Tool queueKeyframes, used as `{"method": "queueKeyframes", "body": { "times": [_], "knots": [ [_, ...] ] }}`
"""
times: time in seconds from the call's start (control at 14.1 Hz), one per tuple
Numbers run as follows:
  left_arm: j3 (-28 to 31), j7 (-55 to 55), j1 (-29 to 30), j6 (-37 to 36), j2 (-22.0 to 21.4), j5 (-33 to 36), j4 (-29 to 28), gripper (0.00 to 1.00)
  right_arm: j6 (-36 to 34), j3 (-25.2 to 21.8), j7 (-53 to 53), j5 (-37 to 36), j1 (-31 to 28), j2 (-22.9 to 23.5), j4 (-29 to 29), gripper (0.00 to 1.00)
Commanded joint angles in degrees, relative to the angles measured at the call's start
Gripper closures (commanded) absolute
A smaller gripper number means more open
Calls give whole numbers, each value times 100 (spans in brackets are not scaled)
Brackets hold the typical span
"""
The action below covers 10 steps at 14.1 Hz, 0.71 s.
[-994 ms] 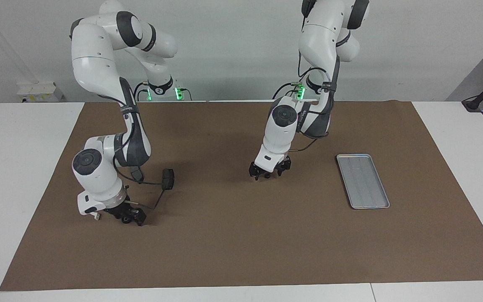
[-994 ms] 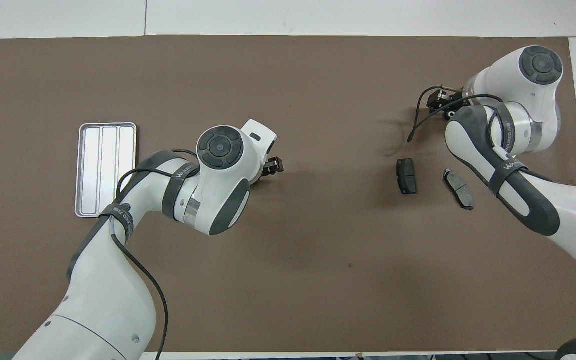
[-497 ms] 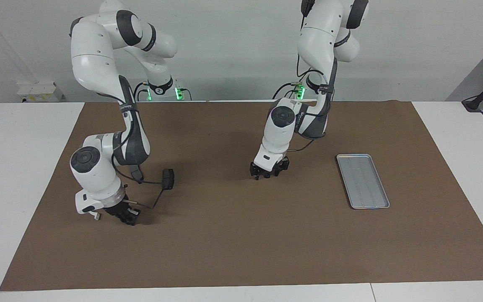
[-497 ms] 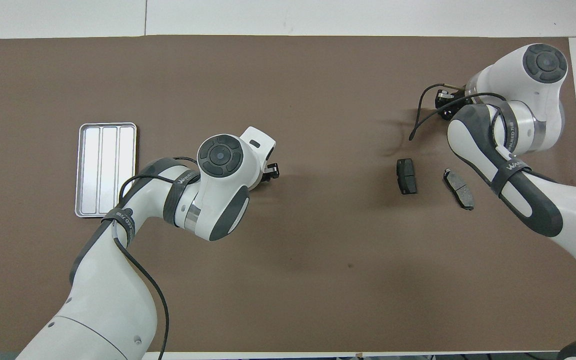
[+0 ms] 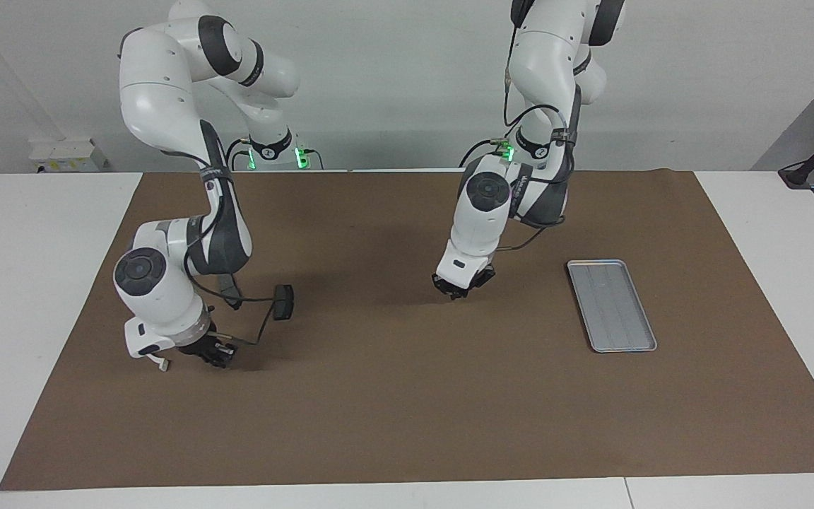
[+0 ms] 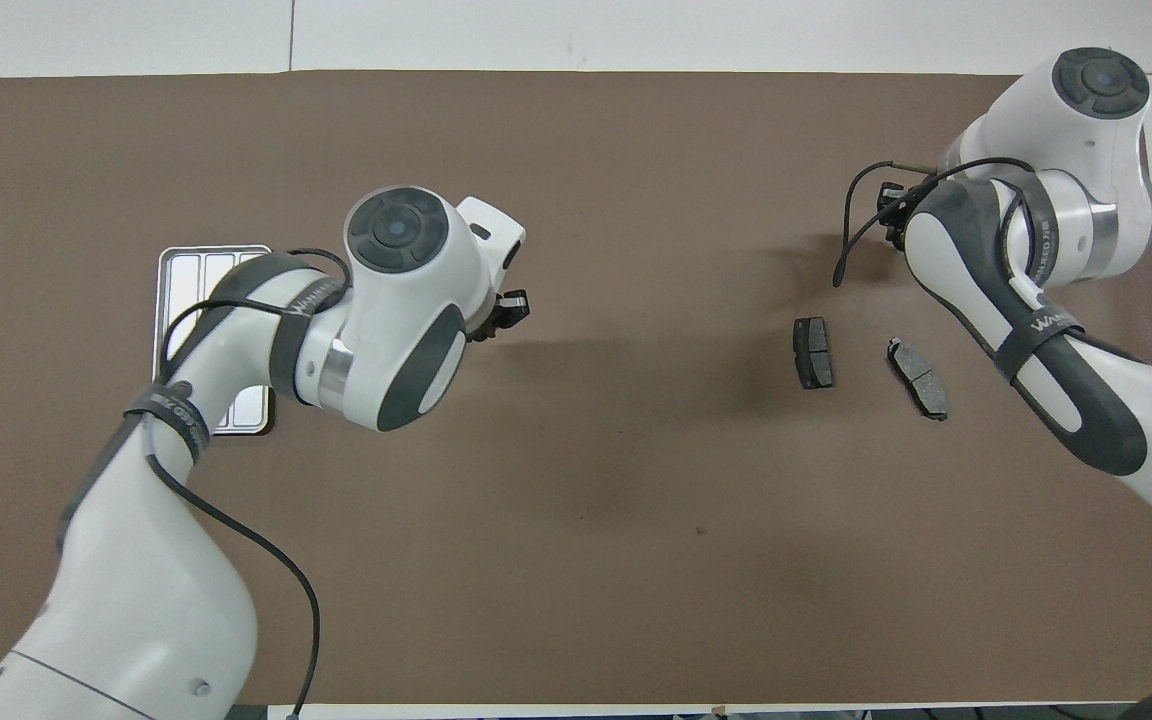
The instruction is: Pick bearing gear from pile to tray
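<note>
The left hand (image 5: 462,288) was held over bare mat beside the tray (image 5: 611,305), the right hand (image 5: 213,351) near two brake pads (image 6: 814,351); both seemed partly closed on something

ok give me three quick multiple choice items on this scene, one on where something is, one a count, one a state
1. Where does the tray lie?
A. toward the left arm's end of the mat
B. toward the right arm's end
C. under the right gripper

2. How many brake pads lie on the mat?
A. one
B. two
C. four

3. What is in the tray?
A. a brake pad
B. a white bracket
C. nothing in the facing view

Answers:
1 A: in the facing view the tray sits beside the left gripper, away from the right gripper.
2 B: the overhead view shows one brake pad and the other brake pad side by side.
3 C: only its bare ribbed floor shows there.
</note>
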Motion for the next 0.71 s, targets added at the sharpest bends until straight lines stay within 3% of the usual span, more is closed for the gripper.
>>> {"method": "queueKeyframes", "body": {
  "times": [0.0,0.14,0.28,0.5,0.64],
  "knots": [
    [-16,1415,1060,-984,-686,72,234,100,-992,45,70,50,316,-568,183,100],
    [-25,2873,1965,-1347,-916,230,182,100,-1703,168,550,329,745,-911,393,100],
    [-25,4009,2722,-1217,-1109,231,-255,100,-2206,177,2154,524,1474,-922,779,100],
    [-25,4533,3050,273,-1601,231,-1773,100,-1726,203,4223,778,2424,-904,843,100],
    [-34,4524,3050,734,-1646,231,-2261,100,-1384,195,4962,788,2960,-799,799,100]
  ]
}}
